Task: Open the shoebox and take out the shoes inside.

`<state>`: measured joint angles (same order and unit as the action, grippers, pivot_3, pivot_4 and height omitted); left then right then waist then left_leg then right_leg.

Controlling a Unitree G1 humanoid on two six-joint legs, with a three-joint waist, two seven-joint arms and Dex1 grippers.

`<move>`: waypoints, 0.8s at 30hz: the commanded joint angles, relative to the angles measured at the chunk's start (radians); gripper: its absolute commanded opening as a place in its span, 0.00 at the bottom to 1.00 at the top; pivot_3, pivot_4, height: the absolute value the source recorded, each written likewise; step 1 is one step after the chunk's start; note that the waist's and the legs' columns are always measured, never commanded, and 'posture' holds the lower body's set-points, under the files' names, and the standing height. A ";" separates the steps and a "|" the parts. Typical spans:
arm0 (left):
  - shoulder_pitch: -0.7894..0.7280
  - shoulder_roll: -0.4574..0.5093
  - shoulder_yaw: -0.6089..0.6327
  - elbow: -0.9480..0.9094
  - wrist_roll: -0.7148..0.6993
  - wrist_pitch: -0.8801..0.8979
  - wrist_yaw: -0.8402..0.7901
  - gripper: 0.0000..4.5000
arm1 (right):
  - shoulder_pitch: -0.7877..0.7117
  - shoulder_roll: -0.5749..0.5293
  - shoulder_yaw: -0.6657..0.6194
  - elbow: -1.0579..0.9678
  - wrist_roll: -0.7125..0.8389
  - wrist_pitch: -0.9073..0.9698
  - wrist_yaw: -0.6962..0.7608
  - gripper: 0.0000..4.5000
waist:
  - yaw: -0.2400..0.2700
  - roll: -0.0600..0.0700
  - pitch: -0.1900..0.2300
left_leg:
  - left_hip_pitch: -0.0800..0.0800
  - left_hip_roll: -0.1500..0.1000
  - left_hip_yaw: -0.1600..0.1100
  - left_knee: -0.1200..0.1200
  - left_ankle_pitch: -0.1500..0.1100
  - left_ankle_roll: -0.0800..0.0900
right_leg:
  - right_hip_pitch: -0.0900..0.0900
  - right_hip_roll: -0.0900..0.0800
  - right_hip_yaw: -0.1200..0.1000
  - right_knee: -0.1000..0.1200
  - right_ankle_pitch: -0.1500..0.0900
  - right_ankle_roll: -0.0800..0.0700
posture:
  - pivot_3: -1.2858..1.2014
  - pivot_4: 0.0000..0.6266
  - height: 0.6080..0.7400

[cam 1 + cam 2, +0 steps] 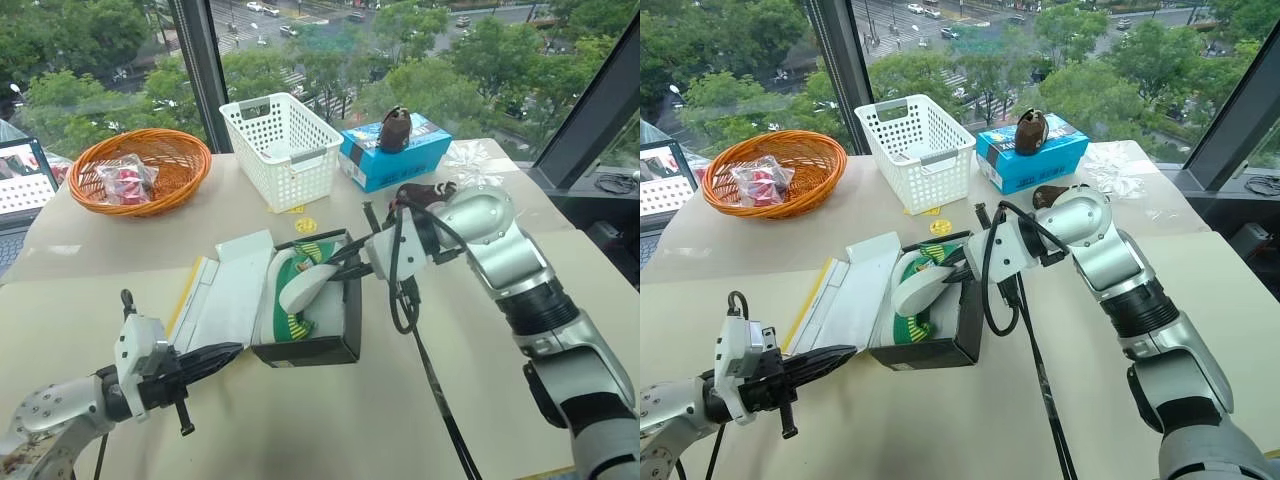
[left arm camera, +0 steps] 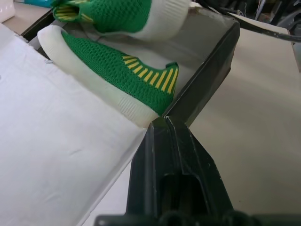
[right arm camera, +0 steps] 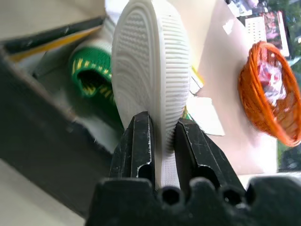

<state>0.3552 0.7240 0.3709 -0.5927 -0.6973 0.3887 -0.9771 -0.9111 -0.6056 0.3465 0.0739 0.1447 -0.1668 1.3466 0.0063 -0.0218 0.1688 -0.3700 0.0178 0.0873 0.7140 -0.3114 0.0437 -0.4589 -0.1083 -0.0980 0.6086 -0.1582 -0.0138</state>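
Green shoe clamped in your right gripper (image 3: 162, 136), raised over the open shoebox (image 1: 330, 345).
Your right fingers pinch the lifted shoe (image 1: 300, 285) at its white sole, while the second shoe (image 2: 122, 77) lies inside the box at the table's middle. Your left gripper (image 1: 232, 352) is closed and empty, just left of the box's near corner.

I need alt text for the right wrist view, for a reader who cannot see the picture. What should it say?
The right hand pinches a green shoe by its white ribbed sole, held above the open shoebox. The second green shoe lies inside the box, and an orange wicker basket stands on the table beyond.
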 commanded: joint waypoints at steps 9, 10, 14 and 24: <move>0.011 -0.001 -0.002 0.047 0.042 -0.076 -0.067 0.00 | 0.042 0.049 -0.216 -0.211 0.231 0.463 -0.227 0.07 | -0.001 0.000 0.000 | 0.000 0.000 0.000 0.000 0.000 0.000 | -0.001 0.000 0.000 0.001 0.000 0.000 | 0.52 0.24 0.93; 0.013 -0.001 -0.003 0.052 0.045 -0.081 -0.072 0.00 | 0.030 0.057 -0.254 -0.228 0.279 0.530 -0.262 0.07 | 0.001 0.000 0.000 | 0.000 0.001 0.000 0.000 0.000 0.000 | -0.001 0.000 0.000 0.001 0.000 0.000 | 0.52 0.24 0.93; 0.012 -0.006 -0.010 0.080 0.058 -0.104 -0.088 0.00 | -0.020 0.081 -0.416 -0.278 0.497 0.786 -0.410 0.07 | 0.003 0.000 0.000 | 0.000 0.000 0.000 0.000 0.000 0.000 | -0.001 0.000 0.000 0.001 0.000 0.000 | 0.52 0.24 0.93; 0.020 -0.016 -0.022 0.103 0.071 -0.136 -0.110 0.00 | 0.133 -0.177 -0.431 -0.294 0.185 0.742 -0.684 0.07 | 0.009 0.000 0.000 | -0.003 -0.002 0.000 -0.001 -0.002 0.004 | -0.001 -0.003 -0.001 -0.001 -0.002 0.004 | 0.52 0.24 0.93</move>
<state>0.3734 0.7095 0.3427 -0.4784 -0.6262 0.2739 -1.0812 -0.8250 -0.7251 -0.1216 -0.1827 0.4695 0.6668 0.7067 0.0149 -0.0218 0.1688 -0.3731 0.0153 0.0885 0.7133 -0.3142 0.0482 -0.4601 -0.1114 -0.0983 0.6072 -0.1604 -0.0098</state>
